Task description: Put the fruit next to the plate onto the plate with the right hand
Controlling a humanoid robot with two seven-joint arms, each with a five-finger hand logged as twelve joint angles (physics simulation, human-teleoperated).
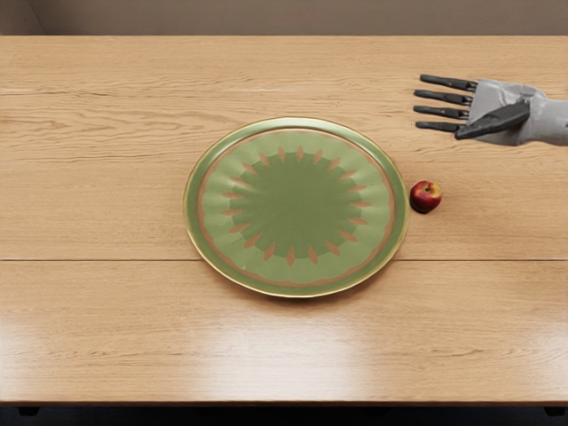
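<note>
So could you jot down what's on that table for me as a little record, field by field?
table: light brown wood
plate: round, green, gold rim, mid-table
apple: small, red, on the table close beside the plate's right rim
right hand: comes in from the right edge, fingers spread, holding nothing, apart from the apple
task status: apple not yet on the plate

A small red apple (425, 196) (yellowish patch near its stem) sat upright on the wooden table (89, 337), just beside the right rim of a round green plate (296, 206). The plate lay flat, gold-edged, with a ring of orange petal marks.
</note>
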